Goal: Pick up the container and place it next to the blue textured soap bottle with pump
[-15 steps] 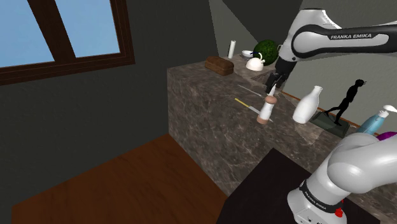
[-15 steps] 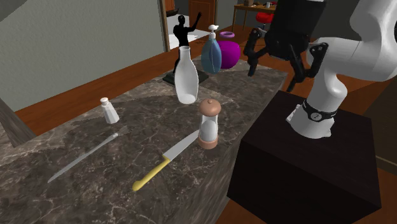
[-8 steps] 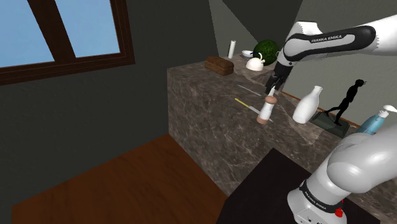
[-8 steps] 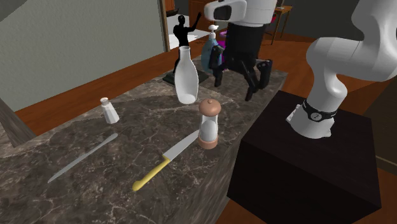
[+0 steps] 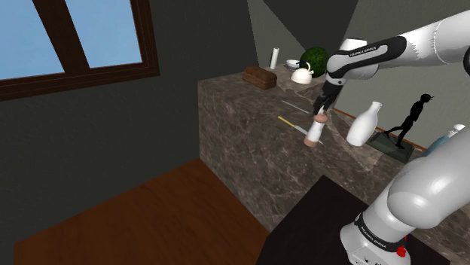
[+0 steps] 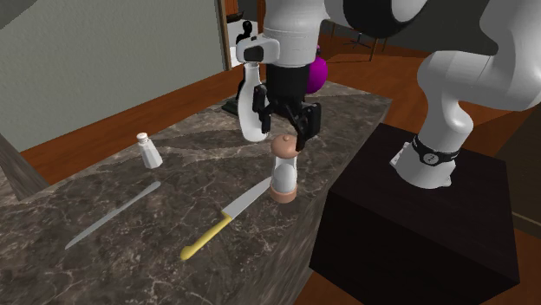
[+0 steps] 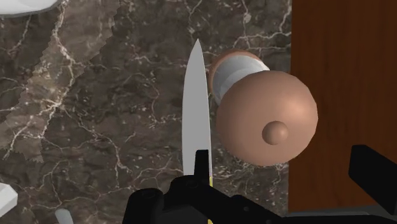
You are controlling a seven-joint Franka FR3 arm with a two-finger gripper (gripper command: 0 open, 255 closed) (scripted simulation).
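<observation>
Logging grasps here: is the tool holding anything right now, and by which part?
Nothing is held. The tool is open just above the brown top of the grinder, not touching it.

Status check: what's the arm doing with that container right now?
Gripper open, hovering over the container, not touching. Container upright on the counter. Knife lies beside it, white bottle near.
</observation>
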